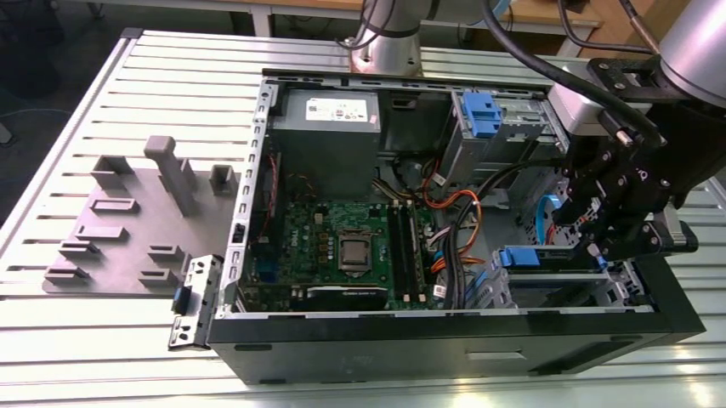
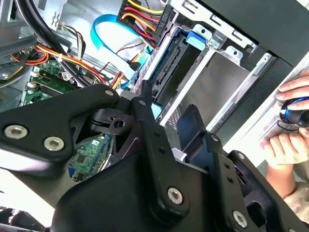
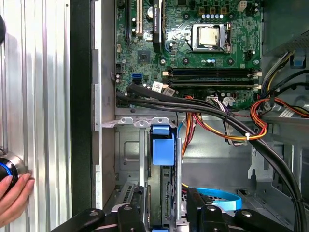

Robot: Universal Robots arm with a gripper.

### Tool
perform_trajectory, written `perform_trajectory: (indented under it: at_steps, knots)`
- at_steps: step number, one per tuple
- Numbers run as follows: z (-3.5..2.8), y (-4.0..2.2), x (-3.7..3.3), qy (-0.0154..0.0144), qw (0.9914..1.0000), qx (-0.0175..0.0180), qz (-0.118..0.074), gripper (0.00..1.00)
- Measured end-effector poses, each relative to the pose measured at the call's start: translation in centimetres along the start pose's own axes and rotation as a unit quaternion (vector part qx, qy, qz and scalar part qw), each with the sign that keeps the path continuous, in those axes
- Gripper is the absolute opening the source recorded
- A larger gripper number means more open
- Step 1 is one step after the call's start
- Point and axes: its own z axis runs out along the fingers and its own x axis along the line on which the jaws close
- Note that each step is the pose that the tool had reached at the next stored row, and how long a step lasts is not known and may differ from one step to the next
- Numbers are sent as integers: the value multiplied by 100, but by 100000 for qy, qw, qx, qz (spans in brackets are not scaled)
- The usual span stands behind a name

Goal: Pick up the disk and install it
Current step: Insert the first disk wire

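Disk [image 3: 162, 150] on edge in the drive cage [image 3: 126, 150], near corner of the case [image 1: 454, 340] at the exterior view's right, straddled by the gripper [image 3: 165, 208]; clamped or slack, cannot tell. Cage walls hug both faces; cables [image 3: 142, 91] just beside.

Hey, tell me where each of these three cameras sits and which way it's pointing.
Exterior view: off the arm, high above the table, looking down into the open computer case; arm and gripper at that view's right.
First wrist view: rides the arm, facing the disk and motherboard; gripper in foreground.
Second wrist view: rides the arm, looking past the gripper's linkage into the drive bay.
Shared: both wrist views catch a person's hand.
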Motion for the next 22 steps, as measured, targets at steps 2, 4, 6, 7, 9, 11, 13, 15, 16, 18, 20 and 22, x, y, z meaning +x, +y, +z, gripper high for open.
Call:
perform_trajectory:
  at_steps: [2, 4, 6, 7, 9, 11, 13, 15, 16, 18, 20, 22]
  knots:
    - [0, 0, 0, 0, 100000, 0, 1, 48]
    - [0, -7, 0, -4, 100000, -4, -8, 48]
    - [-4, -12, 1, 11, 100000, 1, 4, 48]
    - [-10, -12, 1, 2, 100000, -1, 4, 48]
    - [-27, -13, 0, -1, 100000, -2, 0, 48]
    - [-29, -14, -9, -14, 100000, -1, 2, 48]
    - [-31, -14, -37, -2, 100000, -1, -8, 48]
    - [-32, -12, -78, -18, 100000, -3, 2, 48]
    - [-32, -12, -101, -31, 100000, -2, -1, 48]
    - [-34, -11, -147, -53, 100000, -3, 1, 48]
    - [-34, -11, -179, -60, 100000, -2, 1, 48]
    - [-43, -11, -190, -44, 100000, -3, 2, 48]
